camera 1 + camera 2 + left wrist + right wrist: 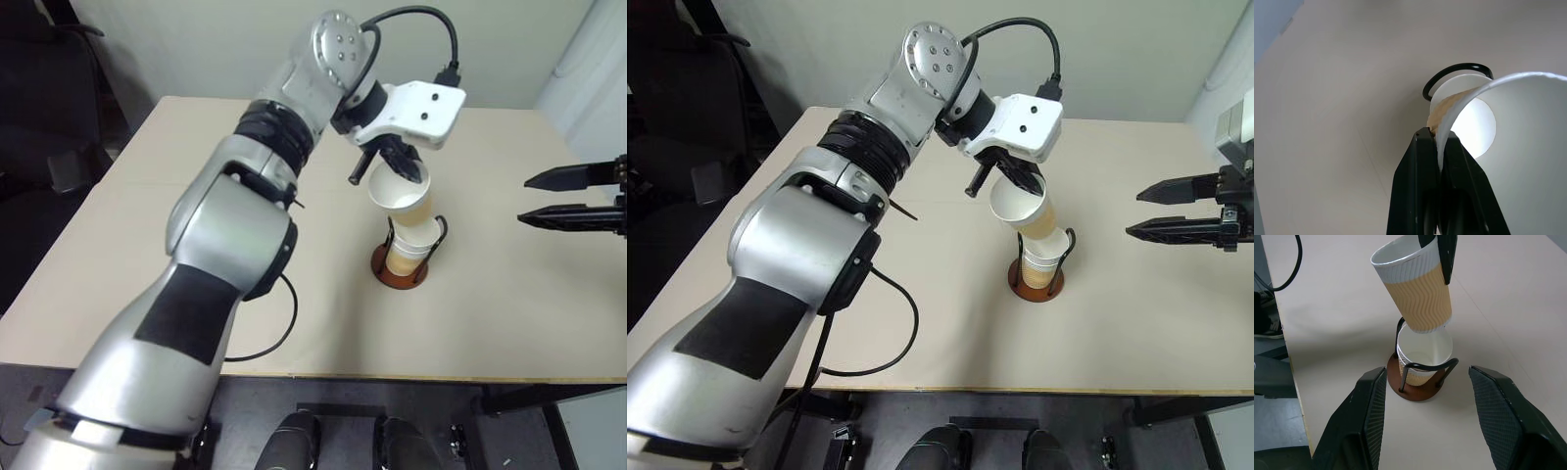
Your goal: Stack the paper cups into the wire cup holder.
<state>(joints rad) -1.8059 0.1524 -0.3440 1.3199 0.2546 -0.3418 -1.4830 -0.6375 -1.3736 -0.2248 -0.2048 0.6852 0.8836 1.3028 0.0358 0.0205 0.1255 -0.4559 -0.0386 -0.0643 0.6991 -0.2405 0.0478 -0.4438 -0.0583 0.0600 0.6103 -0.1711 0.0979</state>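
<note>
My left gripper [1439, 147] is shut on the rim of a tan paper cup [1415, 289] with a white inside. The cup hangs tilted, its bottom just over the mouth of a cup [1422, 355] that stands in the wire cup holder [400, 266]. The holder has a reddish-brown disc base [1415, 391] and black wire loops, and sits mid-table. My right gripper [573, 198] stands open to the right of the holder, apart from it, with nothing between its fingers [1366, 421].
The beige table [147, 284] carries the holder. A black cable [274, 338] loops from my left arm over the table's near part. A dark chair [49, 108] stands off the table's left side.
</note>
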